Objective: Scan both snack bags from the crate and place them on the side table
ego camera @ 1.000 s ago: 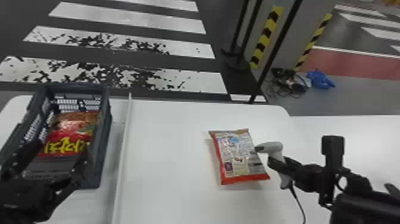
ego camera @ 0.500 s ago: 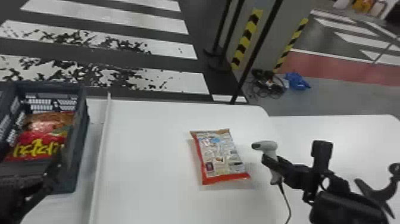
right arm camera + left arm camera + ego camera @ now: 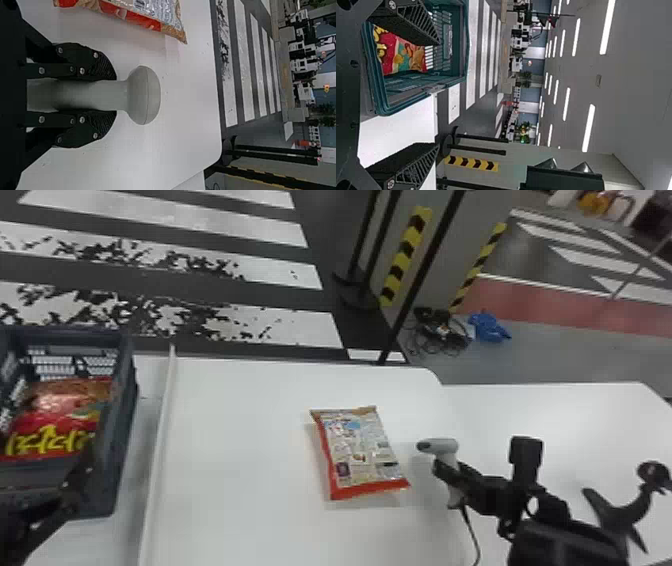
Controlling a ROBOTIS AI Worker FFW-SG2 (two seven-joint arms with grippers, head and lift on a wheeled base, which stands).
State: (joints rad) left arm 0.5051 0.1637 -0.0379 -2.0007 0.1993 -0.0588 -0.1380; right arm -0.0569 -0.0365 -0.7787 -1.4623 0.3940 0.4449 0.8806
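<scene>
Has a black left arm [image 3: 11, 530] with wedge-shaped fingers [image 3: 411, 23] ribbed along their sides, and a black right arm [image 3: 565, 545] with curved, ridged fingers [image 3: 104, 68] dotted with round silvery screws [image 3: 82, 71].

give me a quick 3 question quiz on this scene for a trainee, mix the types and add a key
1. Fill in the word: the left gripper is at the crate with its fingers ____.

2. Multiple choice: where does the snack bag nearer the scanner lie?
A) in the crate
B) on the white table
C) on the floor

3. True or false: the right gripper holds the scanner.

Key: 1 open; 2 B; 3 true
</scene>
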